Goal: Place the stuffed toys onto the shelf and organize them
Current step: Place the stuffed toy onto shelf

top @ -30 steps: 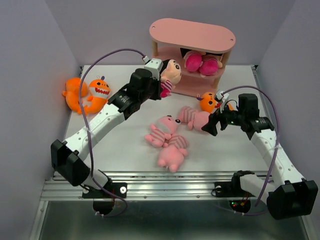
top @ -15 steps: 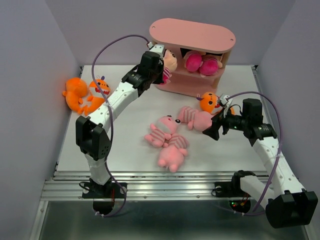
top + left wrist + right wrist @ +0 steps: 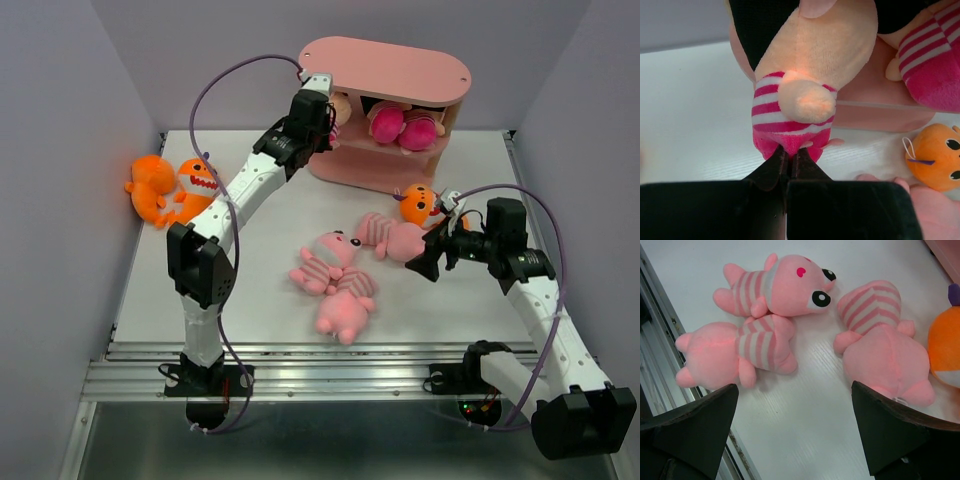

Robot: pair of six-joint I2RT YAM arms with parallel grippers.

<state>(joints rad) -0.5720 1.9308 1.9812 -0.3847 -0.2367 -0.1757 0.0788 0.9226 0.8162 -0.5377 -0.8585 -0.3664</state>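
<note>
My left fingers (image 3: 771,169) pinch the doll (image 3: 810,65) by its hem at the shelf's (image 3: 385,65) left end; my right fingers (image 3: 697,422) gape wide over the pigs (image 3: 775,290).

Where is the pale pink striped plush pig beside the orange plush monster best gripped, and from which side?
On the pig, probably the striped body, from above with the right gripper: it lies flat, the body is narrower than the round head, and the orange monster crowds the head.

Three orange monsters (image 3: 198,180), three pink pigs (image 3: 325,262), three dolls (image 3: 387,123) (magenta-striped), one shelf (image 3: 385,65)
</note>
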